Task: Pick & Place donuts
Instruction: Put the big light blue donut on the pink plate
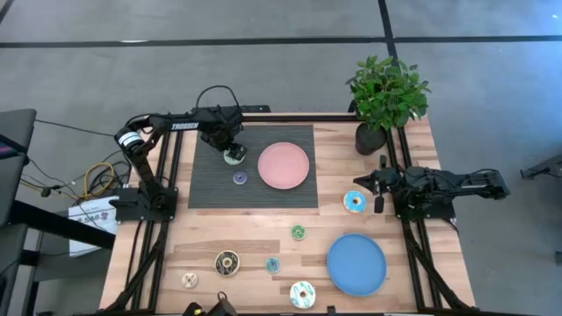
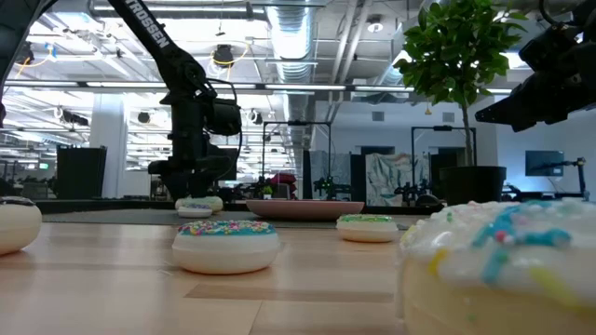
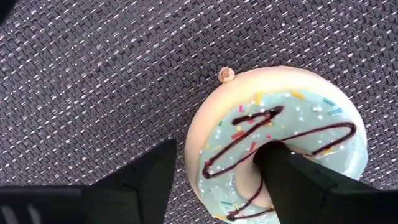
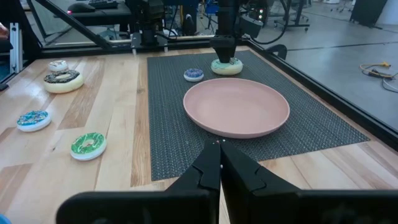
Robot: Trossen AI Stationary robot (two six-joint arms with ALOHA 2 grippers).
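A pale-blue iced donut with a chocolate squiggle [image 3: 292, 124] lies flat on the dark woven mat [image 1: 211, 189], at its far side. My left gripper [image 1: 232, 151] points straight down over it and is open. One finger [image 3: 280, 171] is down in the donut's hole; the other [image 3: 146, 177] stands outside the rim above the mat, with a gap between it and the donut. The same donut [image 4: 227, 66] shows under that gripper in the right wrist view. My right gripper [image 4: 219, 149] waits shut at the table's right side, touching nothing. My left gripper has one finger [image 3: 280, 171] down inside the donut's hole [image 3: 252, 165], coming from above. Whether that finger touches the hole's inner wall I cannot tell. The outer finger is apart from the rim. The donut lies flat on the mat.
A pink plate [image 1: 284, 166] and a small purple donut [image 1: 240, 178] share the mat. On the wood lie a blue plate [image 1: 356, 264] and several more donuts, among them a green [image 1: 299, 232] and a chocolate one [image 1: 226, 261]. A potted plant [image 1: 386, 96] stands at the far right.
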